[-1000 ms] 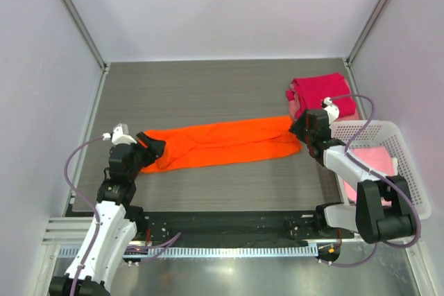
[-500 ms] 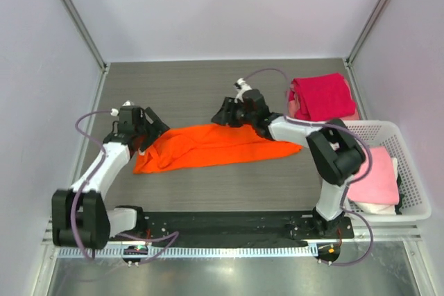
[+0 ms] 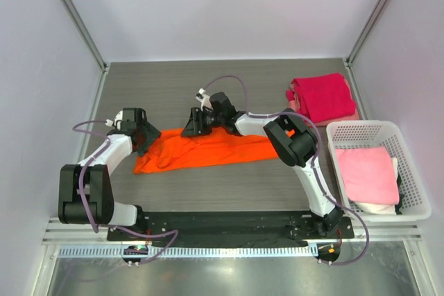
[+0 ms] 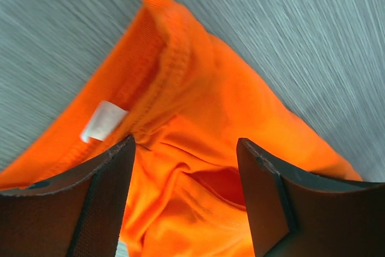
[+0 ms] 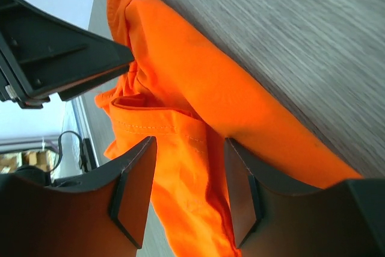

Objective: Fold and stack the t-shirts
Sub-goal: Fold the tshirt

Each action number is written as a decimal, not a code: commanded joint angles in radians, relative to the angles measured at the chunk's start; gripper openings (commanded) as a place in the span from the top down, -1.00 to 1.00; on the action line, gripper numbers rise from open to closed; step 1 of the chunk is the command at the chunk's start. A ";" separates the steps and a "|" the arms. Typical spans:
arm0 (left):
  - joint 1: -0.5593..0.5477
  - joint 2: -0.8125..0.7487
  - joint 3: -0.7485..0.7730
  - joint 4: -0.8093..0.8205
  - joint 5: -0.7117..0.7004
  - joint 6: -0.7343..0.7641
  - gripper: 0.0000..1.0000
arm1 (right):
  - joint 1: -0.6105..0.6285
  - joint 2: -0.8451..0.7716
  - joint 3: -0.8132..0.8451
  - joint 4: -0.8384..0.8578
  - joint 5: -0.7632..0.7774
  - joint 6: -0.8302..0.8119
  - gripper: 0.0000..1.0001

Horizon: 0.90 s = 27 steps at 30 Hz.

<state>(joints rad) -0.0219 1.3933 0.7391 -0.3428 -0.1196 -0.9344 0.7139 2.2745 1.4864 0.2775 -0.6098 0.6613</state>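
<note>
The orange t-shirt (image 3: 208, 149) lies bunched into a long strip across the grey bench (image 3: 208, 88). At the strip's left end, over the collar with its white label (image 4: 103, 120), the left end effector (image 3: 147, 135) stands with jaws spread and nothing pinched. Along the strip's far edge, left of its middle, the right end effector (image 3: 193, 124) straddles a ridge of the orange cloth; I cannot tell whether it grips. Beyond the strip's right end sits a folded magenta-red t-shirt (image 3: 320, 96), and nearer, a white basket (image 3: 409, 140) holds a pale pink t-shirt (image 3: 366, 173).
</note>
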 commanded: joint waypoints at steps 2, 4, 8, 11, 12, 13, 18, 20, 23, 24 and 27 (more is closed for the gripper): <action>0.017 -0.004 -0.004 0.011 -0.066 0.003 -0.35 | 0.018 0.037 0.089 -0.017 -0.116 0.018 -0.08; 0.017 0.019 0.003 0.011 -0.069 0.008 -0.35 | 0.024 0.040 0.083 -0.009 -0.137 0.009 -0.01; 0.046 0.076 0.025 0.010 -0.066 0.008 -0.35 | 0.027 0.020 0.037 0.054 -0.211 0.014 0.06; 0.053 0.119 0.042 0.008 -0.064 0.006 -0.35 | 0.027 0.023 0.046 0.011 -0.238 -0.008 0.27; 0.051 0.127 0.049 0.010 -0.066 0.006 -0.35 | 0.030 0.022 0.037 0.014 -0.251 -0.008 0.38; 0.053 0.136 0.049 0.008 -0.072 0.005 -0.35 | 0.030 0.008 0.025 0.023 -0.275 -0.005 0.57; 0.062 0.171 0.057 0.008 -0.066 0.009 -0.36 | 0.032 -0.084 -0.184 0.205 -0.317 0.069 0.61; 0.065 0.196 0.062 0.008 -0.048 0.016 -0.36 | 0.032 -0.139 -0.254 0.238 -0.327 0.078 0.56; 0.068 0.210 0.069 0.010 -0.045 0.023 -0.35 | 0.033 -0.223 -0.415 0.250 -0.323 0.041 0.44; 0.069 0.207 0.069 0.010 -0.045 0.025 -0.36 | 0.033 -0.242 -0.445 0.246 -0.323 0.032 0.44; 0.068 0.194 0.069 0.008 -0.046 0.031 -0.36 | 0.033 -0.320 -0.537 0.220 -0.314 -0.014 0.04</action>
<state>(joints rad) 0.0353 1.5520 0.8246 -0.3264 -0.1604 -0.9260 0.7383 2.0792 1.0065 0.4496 -0.9005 0.7006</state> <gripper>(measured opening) 0.676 0.444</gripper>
